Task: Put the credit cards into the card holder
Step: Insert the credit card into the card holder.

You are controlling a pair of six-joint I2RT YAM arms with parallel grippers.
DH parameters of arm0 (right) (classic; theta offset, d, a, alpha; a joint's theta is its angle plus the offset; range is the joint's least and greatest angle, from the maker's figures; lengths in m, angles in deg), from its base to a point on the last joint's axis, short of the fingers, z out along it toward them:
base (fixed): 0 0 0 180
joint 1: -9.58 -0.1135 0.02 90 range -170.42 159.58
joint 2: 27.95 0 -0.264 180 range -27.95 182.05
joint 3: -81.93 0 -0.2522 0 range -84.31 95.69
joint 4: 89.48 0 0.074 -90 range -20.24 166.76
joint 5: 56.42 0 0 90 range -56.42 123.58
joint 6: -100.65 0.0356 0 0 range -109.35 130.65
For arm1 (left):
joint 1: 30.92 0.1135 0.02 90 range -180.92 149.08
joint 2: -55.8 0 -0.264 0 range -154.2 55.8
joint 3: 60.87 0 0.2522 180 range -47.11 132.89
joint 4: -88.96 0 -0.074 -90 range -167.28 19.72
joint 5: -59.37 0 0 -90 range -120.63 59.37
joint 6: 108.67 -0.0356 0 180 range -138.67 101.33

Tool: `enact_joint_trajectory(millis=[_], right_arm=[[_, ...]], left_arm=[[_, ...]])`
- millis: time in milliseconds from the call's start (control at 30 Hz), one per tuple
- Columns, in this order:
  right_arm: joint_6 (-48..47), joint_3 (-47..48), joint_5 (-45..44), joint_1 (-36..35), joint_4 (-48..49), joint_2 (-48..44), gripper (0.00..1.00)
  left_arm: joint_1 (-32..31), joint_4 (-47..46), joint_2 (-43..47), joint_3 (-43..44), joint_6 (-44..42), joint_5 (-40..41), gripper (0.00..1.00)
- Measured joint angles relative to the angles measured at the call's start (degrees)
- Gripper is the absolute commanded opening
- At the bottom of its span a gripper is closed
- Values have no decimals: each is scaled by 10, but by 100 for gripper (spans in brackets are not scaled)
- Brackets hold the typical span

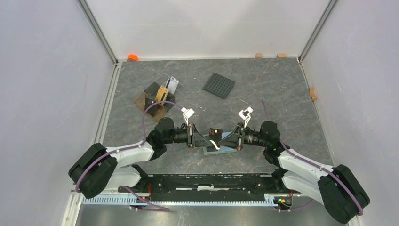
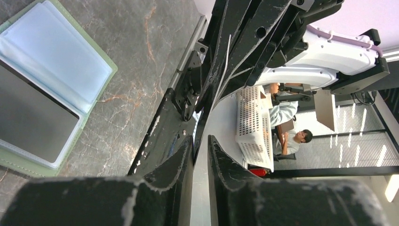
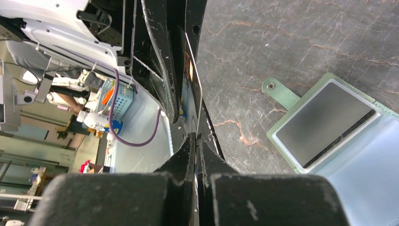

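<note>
The card holder (image 1: 225, 149) lies open on the table under both grippers, sage-green outside and light blue inside with a dark pocket (image 3: 320, 123). It also shows in the left wrist view (image 2: 51, 80). My right gripper (image 3: 196, 137) is shut on a dark credit card (image 3: 194, 80), held flat above the holder. The card shows between the two grippers in the top view (image 1: 216, 132). My left gripper (image 2: 201, 139) faces it with its jaws a narrow gap apart, and the card's thin edge (image 2: 219, 77) runs toward that gap. Other credit cards (image 1: 163, 92) stand in the brown tray.
The brown open tray (image 1: 147, 100) sits at the back left, with black, tan and white-grey cards in it. A black studded plate (image 1: 219, 85) lies at the back centre. An orange object (image 1: 132, 57) and small wooden blocks (image 1: 312, 93) sit along the walls.
</note>
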Motion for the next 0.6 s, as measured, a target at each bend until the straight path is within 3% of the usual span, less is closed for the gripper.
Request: enact_joint_trajectory(millis=[233, 333, 433, 600], right_arm=[[-39, 18, 24, 0, -49, 10, 0], [-52, 22, 30, 0, -65, 12, 0], [-64, 24, 38, 0, -79, 13, 0], [-79, 27, 48, 0, -97, 15, 0]], left_arm=[[-4, 9, -3, 0, 0, -3, 32], [-4, 8, -7, 0, 0, -3, 32], [-4, 7, -13, 0, 0, -3, 23], [-4, 5, -22, 0, 0, -2, 25]])
